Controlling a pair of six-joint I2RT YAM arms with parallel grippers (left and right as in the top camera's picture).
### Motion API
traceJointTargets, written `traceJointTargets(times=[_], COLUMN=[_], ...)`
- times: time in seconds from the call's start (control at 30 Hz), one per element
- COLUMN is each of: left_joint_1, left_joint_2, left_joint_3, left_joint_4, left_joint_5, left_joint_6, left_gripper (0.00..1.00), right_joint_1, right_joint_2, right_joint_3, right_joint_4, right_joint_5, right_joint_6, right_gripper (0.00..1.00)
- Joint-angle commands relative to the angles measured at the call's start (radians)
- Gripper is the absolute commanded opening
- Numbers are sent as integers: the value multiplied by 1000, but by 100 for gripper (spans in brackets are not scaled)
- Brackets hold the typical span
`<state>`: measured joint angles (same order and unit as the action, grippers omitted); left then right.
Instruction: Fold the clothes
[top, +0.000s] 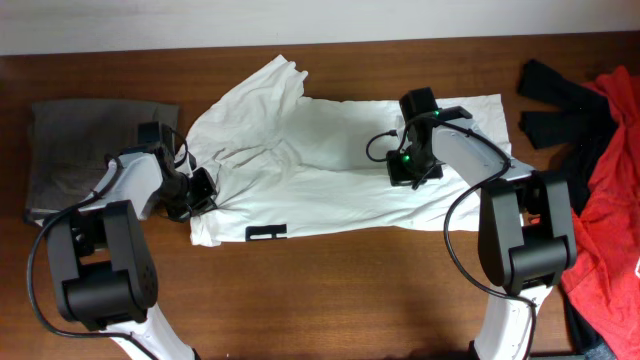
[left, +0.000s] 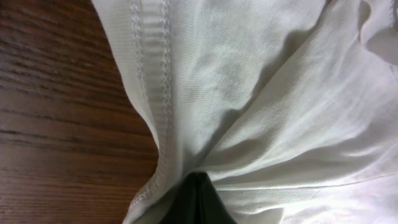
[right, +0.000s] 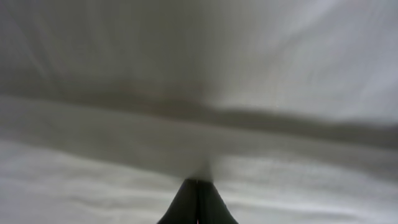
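t-shirt (top: 320, 190) in left hand (top: 205, 192), right hand (top: 410, 172)

Left arm (top: 128, 178): reaching from its base toward 2 o'clock
Left gripper (top: 205, 190): fingertips pressing together, pinching the T-shirt (top: 330, 160)
Right arm (top: 470, 150): reaching toward 10 o'clock
Right gripper (top: 408, 172): fingertips pressing together, pinching the T-shirt

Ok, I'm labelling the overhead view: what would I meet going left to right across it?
grey-brown trousers → left gripper → black mark on the white T-shirt hem → right gripper → black garment → red garment
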<state>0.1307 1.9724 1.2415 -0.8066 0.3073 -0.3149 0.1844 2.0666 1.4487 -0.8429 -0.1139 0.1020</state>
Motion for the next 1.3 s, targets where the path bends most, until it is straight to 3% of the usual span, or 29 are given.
traceJointTargets(times=[0.0,0.2,0.53,0.6,0.73,0.9,1.1,1.27], left_joint_1=[3,3,3,3,3,3,3,3], left_joint_2=[16,16,16,16,16,16,16,16], left_joint_3=[-14,-14,-14,-14,-14,-14,-14,-14], left_joint_4=[-5,-5,-5,-5,-5,-1,3,2], left_joint_5=[-15,-16,-15,-15,-15,-16,-15,-15], left_joint_6=[-10,-10,-10,-10,-10,-10,-10,-10], left_gripper=[3,3,4,3,3,3,4,4], right_joint_1=[-3,-3,-18,-37,-84,-149,-220,-245], right_joint_2=[1,1,0,-2,-20,-30,-16,-2], right_joint_3=[-8,-8,3,44,190,367,336,219], right_joint_4=[42,127,267,227,23,-241,-350,-282], right_joint_5=[29,77,129,126,126,126,125,122], right_joint_6=[8,12,11,11,12,11,12,12], right_gripper=[4,5,21,19,5,4,4,4])
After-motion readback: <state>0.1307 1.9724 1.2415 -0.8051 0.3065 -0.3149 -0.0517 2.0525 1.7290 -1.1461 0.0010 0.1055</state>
